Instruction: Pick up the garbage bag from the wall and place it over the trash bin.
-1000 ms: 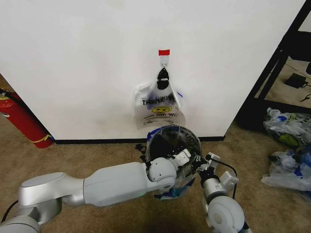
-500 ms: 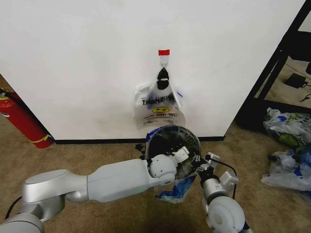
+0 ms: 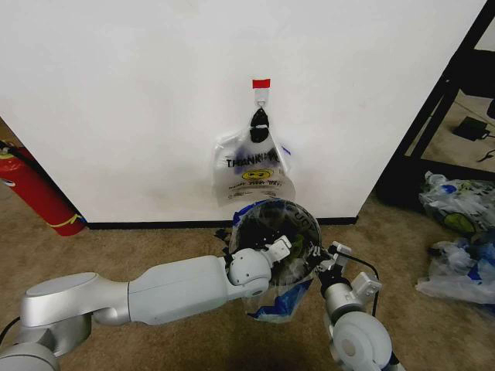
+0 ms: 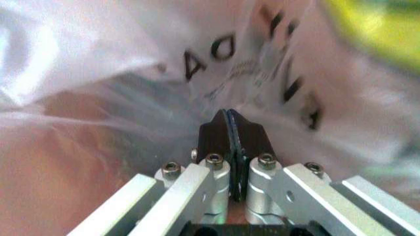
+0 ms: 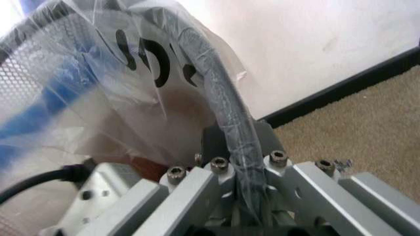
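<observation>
Garbage bag [image 3: 272, 297], thin, limp, slippery film, drapes over the trash bin [image 3: 298, 219] below the wall hook [image 3: 261, 97]; it likely handles best pinched at its hem. Left gripper [image 4: 232, 129] is shut on nothing inside the bin; right gripper [image 5: 244, 162] clamps film against the bin's rim.

One bin [image 3: 272, 224], one extinguisher [image 3: 35, 193], one hook [image 3: 261, 94]. Two grippers: left [image 3: 285, 248], right [image 3: 331, 255]. Several bags beyond them (one on the bin [image 3: 280, 297], one hanging [image 3: 254, 174], the rest on the floor).
</observation>
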`<state>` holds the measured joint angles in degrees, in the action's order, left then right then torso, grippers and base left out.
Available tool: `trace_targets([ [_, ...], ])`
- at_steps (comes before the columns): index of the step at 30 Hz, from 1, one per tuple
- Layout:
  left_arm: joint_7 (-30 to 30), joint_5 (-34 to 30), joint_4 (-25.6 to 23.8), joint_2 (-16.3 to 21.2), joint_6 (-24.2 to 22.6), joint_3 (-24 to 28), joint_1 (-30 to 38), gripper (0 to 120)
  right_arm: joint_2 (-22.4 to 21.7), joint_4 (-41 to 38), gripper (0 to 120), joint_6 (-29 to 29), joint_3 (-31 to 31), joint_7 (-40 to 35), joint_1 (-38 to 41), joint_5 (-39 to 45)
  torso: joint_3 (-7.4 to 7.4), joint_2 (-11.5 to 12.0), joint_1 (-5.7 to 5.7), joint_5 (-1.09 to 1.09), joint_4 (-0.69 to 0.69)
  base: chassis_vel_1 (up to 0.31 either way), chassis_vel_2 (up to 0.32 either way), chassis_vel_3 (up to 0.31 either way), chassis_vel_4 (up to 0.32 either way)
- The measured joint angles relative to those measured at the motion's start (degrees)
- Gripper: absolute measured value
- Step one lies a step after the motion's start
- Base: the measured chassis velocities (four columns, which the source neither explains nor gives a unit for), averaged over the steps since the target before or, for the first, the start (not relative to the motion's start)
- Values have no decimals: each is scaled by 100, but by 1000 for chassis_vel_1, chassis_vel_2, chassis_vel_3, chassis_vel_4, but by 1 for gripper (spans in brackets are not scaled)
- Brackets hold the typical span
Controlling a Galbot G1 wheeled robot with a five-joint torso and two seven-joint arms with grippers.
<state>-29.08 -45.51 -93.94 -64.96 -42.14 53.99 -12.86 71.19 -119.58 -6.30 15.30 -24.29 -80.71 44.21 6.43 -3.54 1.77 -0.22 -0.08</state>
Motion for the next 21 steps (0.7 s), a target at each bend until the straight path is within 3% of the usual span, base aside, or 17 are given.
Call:
trace_targets([
  [10,-273,-89,-540,100,0,-10,-176,0,72,140,0,23,1,-22,35,32,0,0,0,0,1,0,0,0,0],
  [14,-450,-120,-743,154,0,-146,-176,18,69,173,0,34,15,-24,43,26,0,0,0,-1,-1,0,0,0,0],
  [16,-503,-135,-805,174,0,-187,-176,19,76,181,0,35,24,-22,43,18,0,0,0,-1,-2,0,0,0,0],
  [19,-731,-265,-1180,413,0,-467,-310,34,94,209,0,58,93,-21,33,38,0,0,0,-1,-2,0,0,0,0],
  [21,-738,-276,-1283,495,0,-526,-345,38,90,221,0,65,99,-21,31,50,0,0,0,-1,-1,0,0,0,0],
])
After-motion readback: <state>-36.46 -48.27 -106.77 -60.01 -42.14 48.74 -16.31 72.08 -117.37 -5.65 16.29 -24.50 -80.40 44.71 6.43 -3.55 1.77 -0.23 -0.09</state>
